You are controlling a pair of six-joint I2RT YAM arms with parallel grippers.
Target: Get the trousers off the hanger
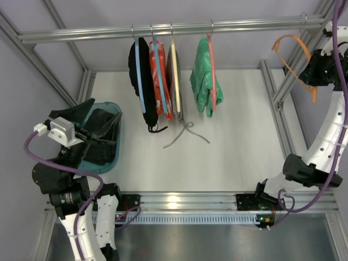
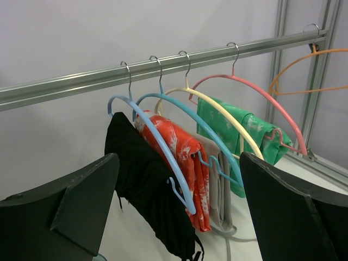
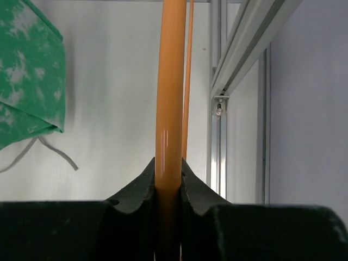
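The removal itself looks done. The orange hanger [image 3: 170, 81] is bare, with nothing draped on its thin frame. It sits at the far right end of the rail [image 1: 174, 30], well apart from the 4 dressed hangers. In the left wrist view its metal hook [image 2: 312, 27] seems to lie over the rail, though I cannot tell whether it bears weight there. The right tool [image 3: 168, 179] is clamped on the hanger's orange bar, which runs straight up between the 2 pads.

The trousers [image 1: 102, 154] appear to be the dark heap lying in the teal bin [image 1: 115, 117] at the left of the bench [image 1: 234, 141]. The left arm partly hides the fabric, so this is a judgement rather than a plain sighting. The left tool [image 2: 178, 179] hangs over the bin with its fingers wide apart, holding nothing and facing the rail.

As I read it, the step in hand is parking the empty hanger. The next move calls for making sure the hook is seated on the rail. Then the right tool's pads should part and draw away along the bar, without tugging the hanger off its perch.
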